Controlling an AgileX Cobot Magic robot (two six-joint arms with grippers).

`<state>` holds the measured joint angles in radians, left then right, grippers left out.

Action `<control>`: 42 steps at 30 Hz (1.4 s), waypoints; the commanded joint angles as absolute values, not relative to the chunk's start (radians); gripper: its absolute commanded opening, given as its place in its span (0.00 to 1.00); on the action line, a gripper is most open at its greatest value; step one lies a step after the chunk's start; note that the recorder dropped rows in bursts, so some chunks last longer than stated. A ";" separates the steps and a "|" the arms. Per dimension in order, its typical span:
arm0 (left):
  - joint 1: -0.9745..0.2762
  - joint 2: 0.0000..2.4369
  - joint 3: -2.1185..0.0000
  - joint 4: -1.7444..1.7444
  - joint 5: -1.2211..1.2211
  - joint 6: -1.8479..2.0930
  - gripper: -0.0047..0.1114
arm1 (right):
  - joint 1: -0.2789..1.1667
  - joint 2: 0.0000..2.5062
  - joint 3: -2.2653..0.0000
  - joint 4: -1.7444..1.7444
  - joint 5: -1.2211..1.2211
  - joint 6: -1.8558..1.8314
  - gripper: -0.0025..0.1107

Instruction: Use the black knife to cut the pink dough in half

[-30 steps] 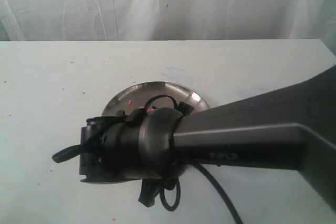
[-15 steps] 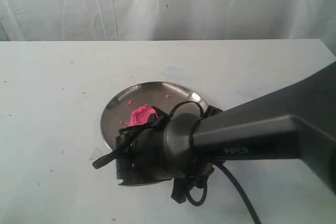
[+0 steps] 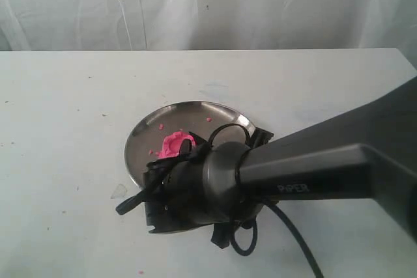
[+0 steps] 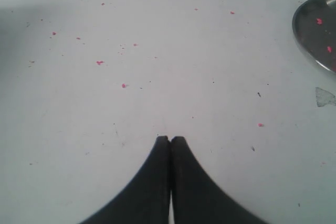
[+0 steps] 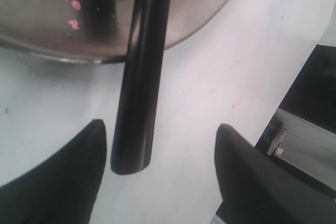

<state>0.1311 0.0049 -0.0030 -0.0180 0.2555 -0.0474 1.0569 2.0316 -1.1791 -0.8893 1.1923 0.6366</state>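
Left end effector (image 4: 169, 140) pinched together, right end effector (image 5: 161, 129) spread wide

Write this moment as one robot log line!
right gripper: open, astride black knife handle | left gripper: shut, above table | pink dough: on plate, partly hidden

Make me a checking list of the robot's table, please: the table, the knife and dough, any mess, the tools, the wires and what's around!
Surface: white table, lightly speckled; round steel plate on it.
Job's things: bright pink crumbly dough on the plate, partly hidden by the right arm; slim black knife lies across the plate's rim, handle end over the table.
Clutter: tiny pink crumbs on table and plate; small clear scrap beside the plate.
Grippers: left tool shut, empty; right tool open, fingers either side of the knife's handle, not gripping.
Cables: black cable trailing from the right arm.
Surroundings: white curtain behind the table.
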 commanded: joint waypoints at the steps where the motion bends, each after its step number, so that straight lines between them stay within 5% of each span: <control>1: 0.127 0.000 0.000 -0.021 0.255 -0.046 0.04 | 1.046 2.045 -1.174 -0.931 1.142 0.664 0.52; 20: 0.127 0.000 0.000 -0.021 0.255 -0.046 0.04 | 0.946 2.098 -1.174 -0.945 1.070 0.680 0.52; 23: 0.127 0.000 0.000 -0.021 0.255 -0.046 0.04 | 0.946 2.098 -1.174 -0.948 1.045 0.680 0.43; 30: 0.127 0.000 0.000 -0.021 0.255 -0.046 0.04 | 0.946 2.098 -1.174 -0.998 1.102 0.680 0.04; 42: 0.127 0.000 0.000 -0.021 0.255 -0.046 0.04 | 0.918 1.987 -1.174 -1.151 1.209 0.563 0.02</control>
<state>0.1311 0.0049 -0.0030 -0.0180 0.2555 -0.0449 0.9452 2.0354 -1.1775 -1.0823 1.1761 0.5948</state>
